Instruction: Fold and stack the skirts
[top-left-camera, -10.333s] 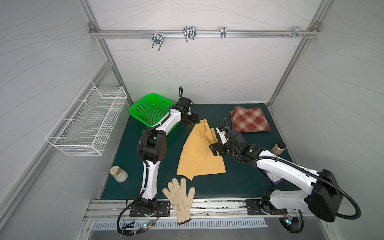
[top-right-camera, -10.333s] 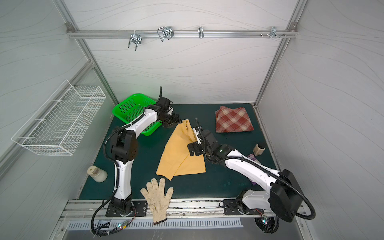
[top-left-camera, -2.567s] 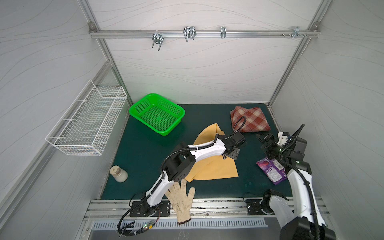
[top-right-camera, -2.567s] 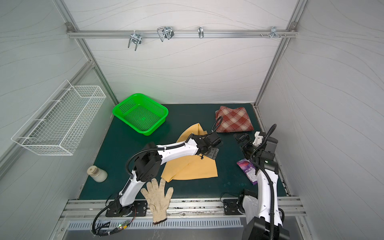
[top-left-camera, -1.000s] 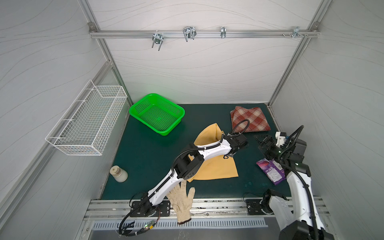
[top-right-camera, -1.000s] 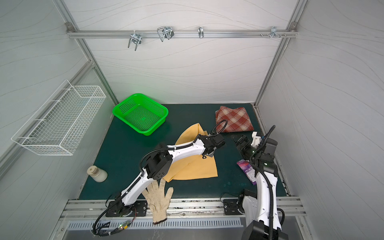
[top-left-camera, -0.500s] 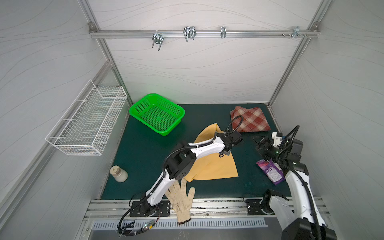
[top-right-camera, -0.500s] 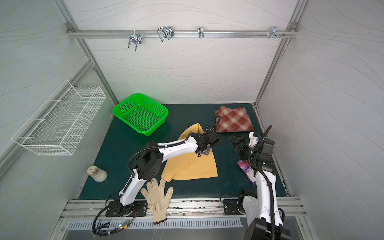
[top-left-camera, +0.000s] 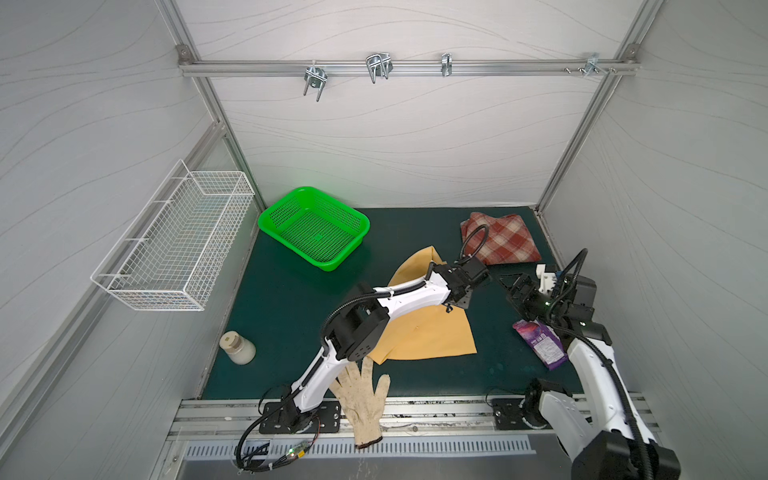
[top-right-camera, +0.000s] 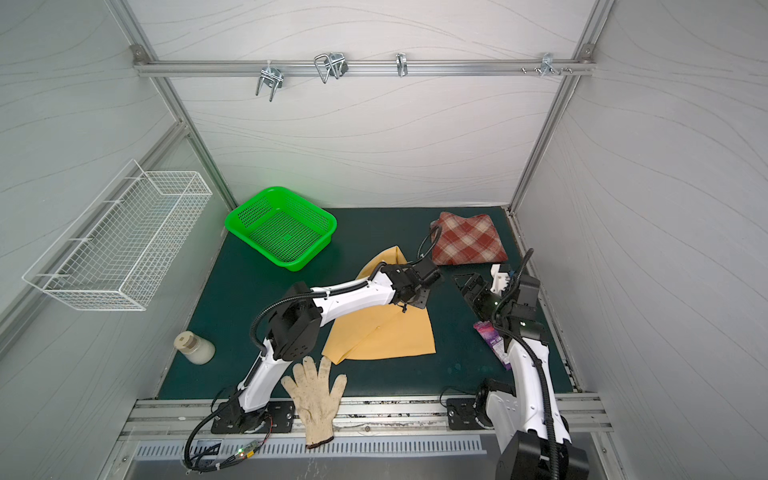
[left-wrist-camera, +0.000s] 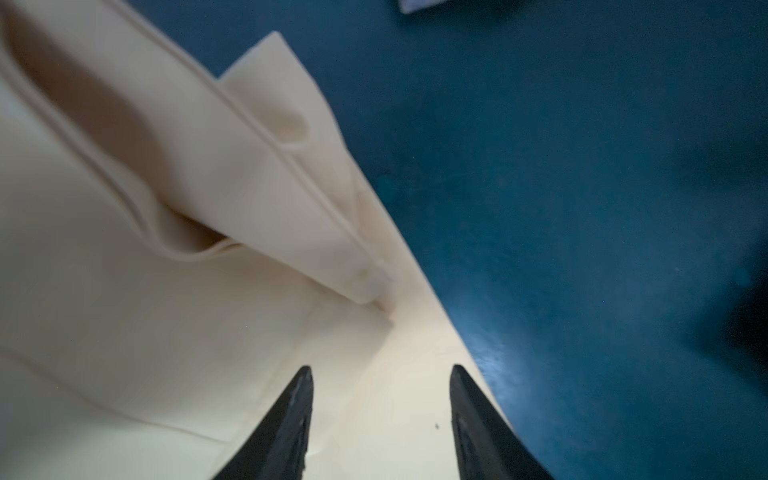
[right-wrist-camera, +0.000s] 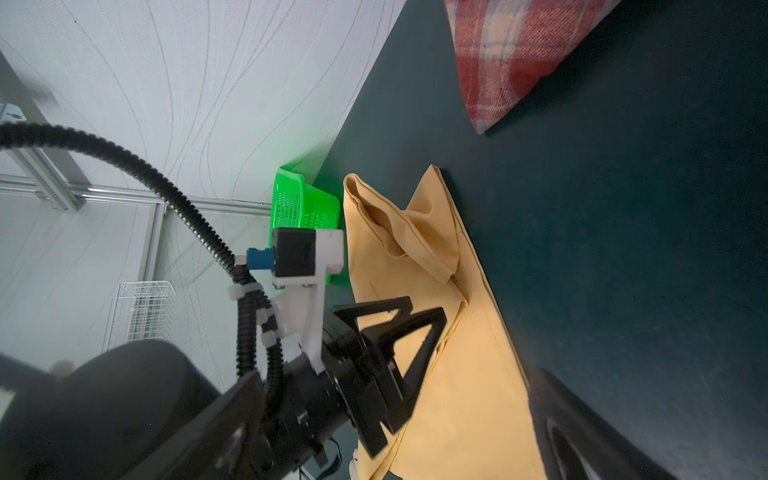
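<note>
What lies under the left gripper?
The mustard-yellow skirt, near its edge, lies under the open left gripper. The left arm hides part of the skirt in both top views.

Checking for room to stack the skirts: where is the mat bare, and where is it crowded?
Bare: the left side between green basket, bottle and left arm; the back strip between basket and plaid skirt; the front strip between mustard skirt, glove and purple packet. Crowded: the right, around left gripper, right gripper, plaid skirt and packet.
</note>
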